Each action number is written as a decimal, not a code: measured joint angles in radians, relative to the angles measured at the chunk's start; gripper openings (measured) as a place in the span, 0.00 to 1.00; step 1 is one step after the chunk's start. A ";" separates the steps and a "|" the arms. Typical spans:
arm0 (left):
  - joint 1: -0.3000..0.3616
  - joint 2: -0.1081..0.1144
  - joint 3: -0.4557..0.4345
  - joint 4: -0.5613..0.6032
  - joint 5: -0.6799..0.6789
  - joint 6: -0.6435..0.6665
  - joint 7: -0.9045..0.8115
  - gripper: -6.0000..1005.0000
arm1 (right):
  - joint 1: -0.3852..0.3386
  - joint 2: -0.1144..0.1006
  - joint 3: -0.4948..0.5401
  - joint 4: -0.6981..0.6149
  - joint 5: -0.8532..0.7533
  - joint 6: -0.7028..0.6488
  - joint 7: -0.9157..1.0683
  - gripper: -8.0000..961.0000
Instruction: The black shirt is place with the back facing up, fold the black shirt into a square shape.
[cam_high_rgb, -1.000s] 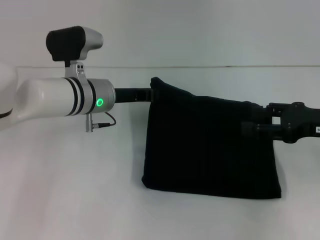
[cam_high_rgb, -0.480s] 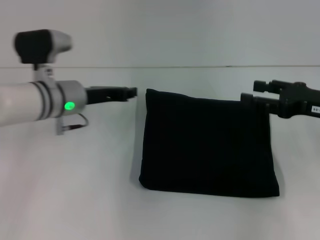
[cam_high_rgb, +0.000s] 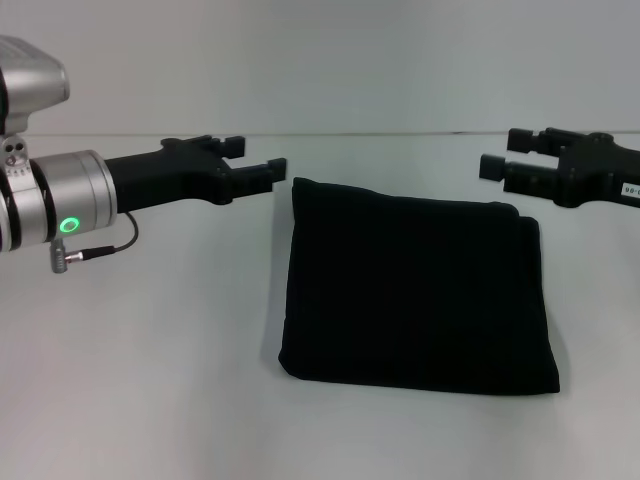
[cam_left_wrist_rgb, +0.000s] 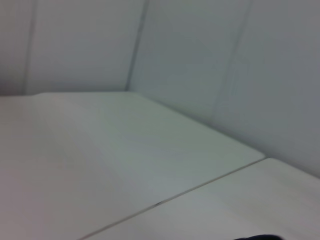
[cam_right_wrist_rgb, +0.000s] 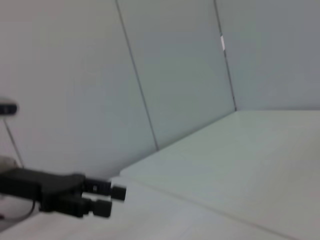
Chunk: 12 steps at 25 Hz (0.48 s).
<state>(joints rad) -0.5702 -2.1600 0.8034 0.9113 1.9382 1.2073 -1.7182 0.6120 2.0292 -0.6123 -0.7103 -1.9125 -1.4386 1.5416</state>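
Note:
The black shirt (cam_high_rgb: 415, 290) lies flat on the white table (cam_high_rgb: 150, 380) as a folded, roughly square block, its layered edge showing at the far right corner. My left gripper (cam_high_rgb: 256, 158) hovers just left of the shirt's far left corner, open and holding nothing. Off the far right corner my right gripper (cam_high_rgb: 503, 151) hangs above the table, open and empty too. The left gripper (cam_right_wrist_rgb: 111, 199) also appears in the right wrist view, small and far off. A sliver of black (cam_left_wrist_rgb: 260, 237) at the edge of the left wrist view cannot be identified.
White table surface surrounds the shirt on all sides. A pale wall (cam_high_rgb: 350, 60) rises behind the table's far edge. A cable (cam_high_rgb: 100, 250) loops under the left wrist.
Both grippers have let go of the shirt's far edge and drawn apart, left going left, right going up and toward the table's far edge. The raised fabric has dropped flat into a square.

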 joint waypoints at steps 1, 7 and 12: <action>-0.003 0.001 -0.007 -0.006 -0.013 0.024 0.025 0.62 | 0.003 -0.009 -0.020 -0.001 -0.007 -0.006 0.010 0.78; -0.034 0.009 -0.003 -0.014 -0.016 0.082 0.062 0.74 | 0.041 -0.054 -0.119 -0.005 -0.074 -0.053 0.083 0.79; -0.039 0.011 0.004 -0.020 -0.009 0.090 0.069 0.80 | 0.063 -0.054 -0.123 -0.009 -0.127 -0.044 0.083 0.79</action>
<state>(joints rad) -0.6089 -2.1491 0.8078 0.8914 1.9289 1.2970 -1.6490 0.6754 1.9757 -0.7352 -0.7198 -2.0395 -1.4824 1.6246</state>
